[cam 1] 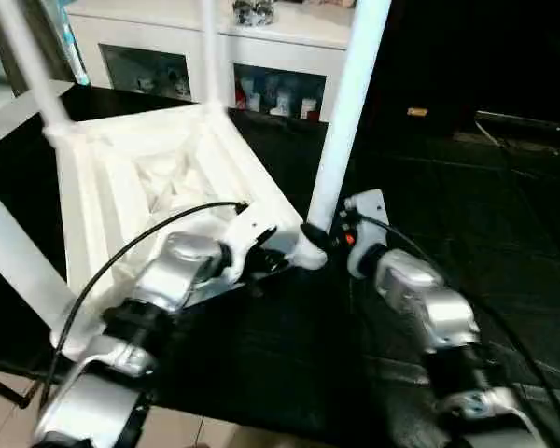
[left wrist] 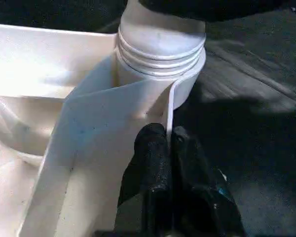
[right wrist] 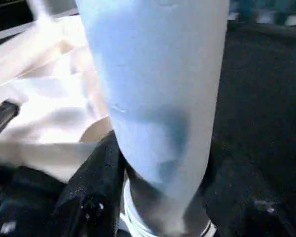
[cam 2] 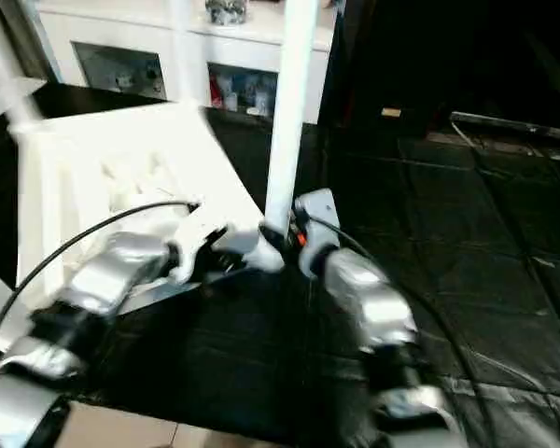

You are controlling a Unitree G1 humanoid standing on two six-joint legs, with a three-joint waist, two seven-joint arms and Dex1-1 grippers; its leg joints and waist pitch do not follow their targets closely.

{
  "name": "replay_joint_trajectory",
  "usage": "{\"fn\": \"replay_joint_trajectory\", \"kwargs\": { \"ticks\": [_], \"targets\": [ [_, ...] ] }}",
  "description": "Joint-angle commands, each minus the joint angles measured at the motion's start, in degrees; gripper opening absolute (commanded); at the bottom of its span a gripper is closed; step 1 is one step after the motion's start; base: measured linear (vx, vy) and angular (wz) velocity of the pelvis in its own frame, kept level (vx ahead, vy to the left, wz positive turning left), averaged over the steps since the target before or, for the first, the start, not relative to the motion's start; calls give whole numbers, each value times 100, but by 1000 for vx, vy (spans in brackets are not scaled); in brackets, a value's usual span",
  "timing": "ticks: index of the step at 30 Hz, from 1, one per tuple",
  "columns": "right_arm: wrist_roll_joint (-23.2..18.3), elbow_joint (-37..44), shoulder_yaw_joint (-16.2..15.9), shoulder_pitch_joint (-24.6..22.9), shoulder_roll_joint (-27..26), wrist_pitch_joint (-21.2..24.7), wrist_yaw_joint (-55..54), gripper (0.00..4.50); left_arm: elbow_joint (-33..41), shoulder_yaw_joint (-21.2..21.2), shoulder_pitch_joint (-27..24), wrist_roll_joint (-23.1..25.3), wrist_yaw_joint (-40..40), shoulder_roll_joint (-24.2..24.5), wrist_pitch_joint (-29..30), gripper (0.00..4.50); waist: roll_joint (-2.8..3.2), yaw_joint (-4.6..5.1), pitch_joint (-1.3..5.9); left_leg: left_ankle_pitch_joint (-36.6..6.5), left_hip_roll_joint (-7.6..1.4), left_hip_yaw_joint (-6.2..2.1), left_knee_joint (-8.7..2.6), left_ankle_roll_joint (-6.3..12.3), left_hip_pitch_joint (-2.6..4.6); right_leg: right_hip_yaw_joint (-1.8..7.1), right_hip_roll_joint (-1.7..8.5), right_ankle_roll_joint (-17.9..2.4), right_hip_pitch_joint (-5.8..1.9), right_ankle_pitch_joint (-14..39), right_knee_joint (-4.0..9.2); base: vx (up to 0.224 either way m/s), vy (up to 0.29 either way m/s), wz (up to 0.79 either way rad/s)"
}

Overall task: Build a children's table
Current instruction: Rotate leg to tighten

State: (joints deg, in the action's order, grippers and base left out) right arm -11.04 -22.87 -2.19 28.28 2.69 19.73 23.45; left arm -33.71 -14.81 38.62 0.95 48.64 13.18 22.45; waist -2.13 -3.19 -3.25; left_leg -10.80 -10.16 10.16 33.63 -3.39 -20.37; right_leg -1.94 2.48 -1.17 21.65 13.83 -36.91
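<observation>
1. Tabletop [cam 1: 168,177] lying upside down on the black mat [cam 1: 467,233], ribbed underside up, in front of the white cabinet [cam 1: 289,42]; three other legs [cam 1: 23,70] already rising from its other corners.
2. Fourth leg [cam 1: 347,112] standing upright in the near corner socket [left wrist: 160,64], threads at its base visible above the socket collar, so probably not fully seated.
3. Left gripper [left wrist: 170,163] pinched tight on the thin side wall of the tabletop just beside that socket, fingers together with only the wall between them.
4. Right gripper [cam 1: 329,238] wrapped around the leg's base, fingers [right wrist: 96,182] either side of the tube and clamped on it, jaws half spread by its width.
5. Best kept: left pinch firm to stop the tabletop spinning, leg held vertical while twisting.
6. Worth turning in short strokes, re-gripping low near the collar, where leverage tilts the tube least.
7. Risk, as judged: cross-threading if the leg leans, or the thin wall flexing under the pinch.
</observation>
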Motion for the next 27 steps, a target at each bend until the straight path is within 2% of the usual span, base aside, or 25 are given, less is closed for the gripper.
{"fn": "replay_joint_trajectory", "kwargs": {
  "ticks": [1,3,6,9,10,12,17,19,20,22,25,27],
  "targets": [
    [-55,-322,-332,-100,-393,326,-41,197,52,49,199,-123,-206,-333,-228,0,10,-78,364,-333,-270,-116,-336,185,6,297,570,-1333,-287,-409,448,0,0,0],
    [-137,-221,-262,-142,-433,314,-7,253,-12,-5,222,-50,-237,-314,-313,0,12,-76,353,-413,-280,-121,-346,184,5,294,579,-1329,-291,-309,460,0,0,0],
    [-137,-65,-172,-235,-354,239,72,277,-55,-41,217,21,-137,-235,-398,0,40,-86,335,-646,-309,-127,-366,106,28,304,595,-1284,-278,-4,494,0,0,0],
    [-198,214,-108,-393,-129,161,321,303,-119,-130,205,78,59,-73,-490,0,14,-98,340,-605,-301,-128,-364,122,18,304,593,-1260,-296,-92,484,0,0,0],
    [-216,303,-116,-443,-50,157,413,315,-134,-153,200,90,129,-26,-519,0,24,-120,347,-536,-307,-128,-357,156,16,305,595,-1248,-300,-225,468,0,0,0],
    [-289,536,-147,-590,201,191,742,330,-177,-188,183,107,321,72,-590,0,18,-144,346,-498,-304,-125,-353,211,16,299,594,-1248,-305,-343,469,0,0,0],
    [-544,1001,-105,-873,1003,241,1861,374,-161,-360,94,89,1103,416,-1005,0,25,-226,334,-633,-324,-131,-362,208,25,299,618,-1198,-298,-47,505,0,0,0],
    [-558,1071,-157,-921,1332,277,2291,393,-141,-410,52,23,1401,502,-1052,0,29,-238,349,-564,-330,-126,-349,244,23,290,591,-1251,-303,-312,464,0,0,0],
    [-615,1139,-193,-955,1621,220,2729,403,-96,-485,-8,-40,1772,592,-1303,0,27,-239,351,-527,-332,-126,-346,261,23,288,596,-1276,-298,-392,455,0,0,0],
    [-658,1168,-190,-957,1730,187,2897,417,-82,-525,-22,-40,1887,637,-1306,0,21,-255,365,-441,-327,-125,-328,337,7,275,608,-1358,-310,-624,429,0,0,0],
    [-806,1257,-288,-936,2237,25,3845,417,-59,-723,-93,-49,2593,861,-1758,0,19,-283,377,-459,-332,-126,-307,438,0,263,614,-1431,-319,-714,425,0,0,0],
    [-910,1264,-378,-897,2405,38,4268,417,-26,-773,-101,-98,2860,919,-1861,0,25,-312,374,-426,-345,-123,-307,467,1,255,601,-1441,-303,-794,406,0,0,0]
  ]
}}
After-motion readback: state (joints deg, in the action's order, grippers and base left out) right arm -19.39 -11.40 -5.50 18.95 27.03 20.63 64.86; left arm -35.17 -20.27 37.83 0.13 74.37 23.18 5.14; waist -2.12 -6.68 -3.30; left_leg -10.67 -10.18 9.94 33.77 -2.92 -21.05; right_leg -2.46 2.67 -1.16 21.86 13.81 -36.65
